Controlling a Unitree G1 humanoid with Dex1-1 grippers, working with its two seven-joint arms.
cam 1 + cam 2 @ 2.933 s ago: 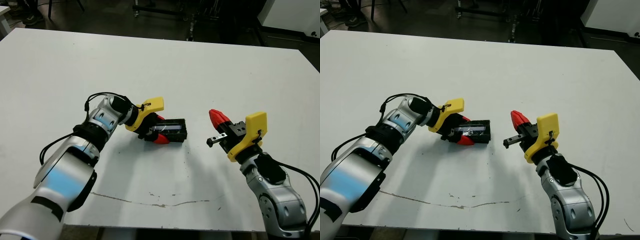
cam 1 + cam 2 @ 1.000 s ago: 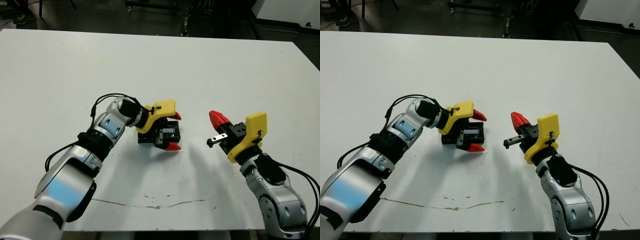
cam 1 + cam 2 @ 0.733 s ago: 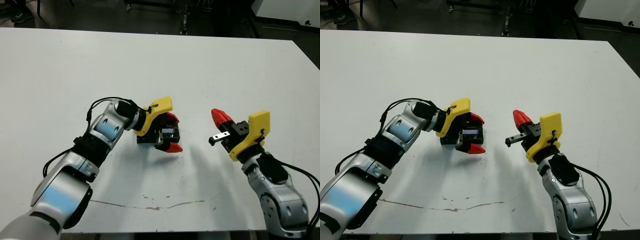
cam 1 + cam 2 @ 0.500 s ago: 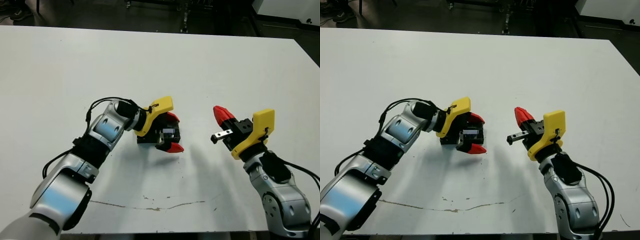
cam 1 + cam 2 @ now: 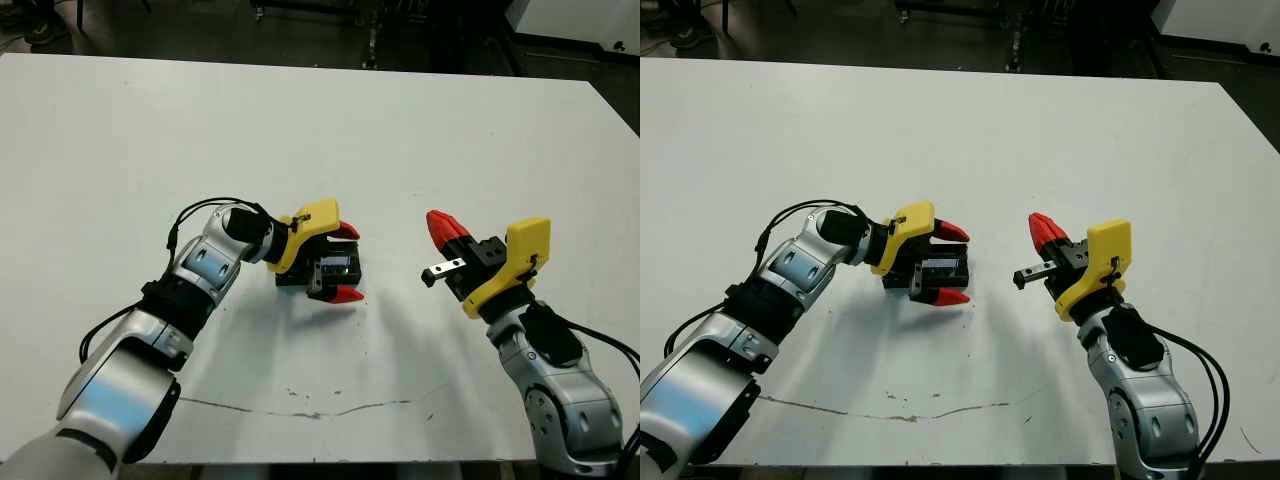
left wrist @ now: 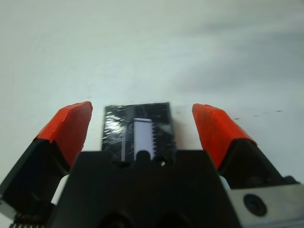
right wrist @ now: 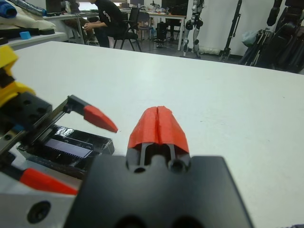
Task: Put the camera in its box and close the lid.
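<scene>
A small black box (image 5: 333, 270) lies on the white table (image 5: 420, 130), its top the glossy reflective lid (image 6: 137, 124). My left gripper (image 5: 346, 262) stands open around the box, one red fingertip (image 6: 71, 124) on either side and apart from it. The right wrist view shows the same box (image 7: 71, 147) between those fingers. My right gripper (image 5: 440, 224) hovers to the right of the box, shut on nothing, its tips (image 7: 158, 118) pressed together. The camera is hidden.
A thin dark scratch line (image 5: 300, 410) runs across the table near its front edge. Beyond the far edge, chairs, equipment stands and a seated person (image 7: 107, 21) show in the right wrist view.
My left gripper, earlier shut on the box, has opened around it. The right gripper has barely moved. The head view shifted a little.
</scene>
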